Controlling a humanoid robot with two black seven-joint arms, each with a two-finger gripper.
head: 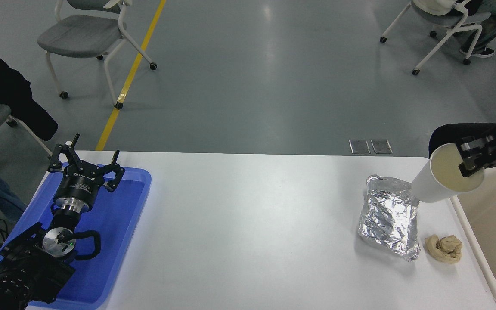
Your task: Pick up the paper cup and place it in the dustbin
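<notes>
Right gripper [472, 161] pinches the paper cup's [444, 178] rim, aloft beside the dustbin [467, 219].
Left gripper [85, 165] rests spread over the blue tray [119, 224].

Floor [248, 77]: smooth grey-green, glossy, with soft pale reflections of overhead light near the top centre. Yellow line [131, 73]: painted, running diagonally from the top edge down toward the table's far left corner. Floor plates [370, 146]: two small metal rectangles, side by side, just beyond the table's far edge. Grey chair [88, 38]: padded seat, white frame, castors, upper left. Second castored chair [441, 21]: white frame, upper right, occupied. White table [252, 232]: fills the lower half.
</notes>
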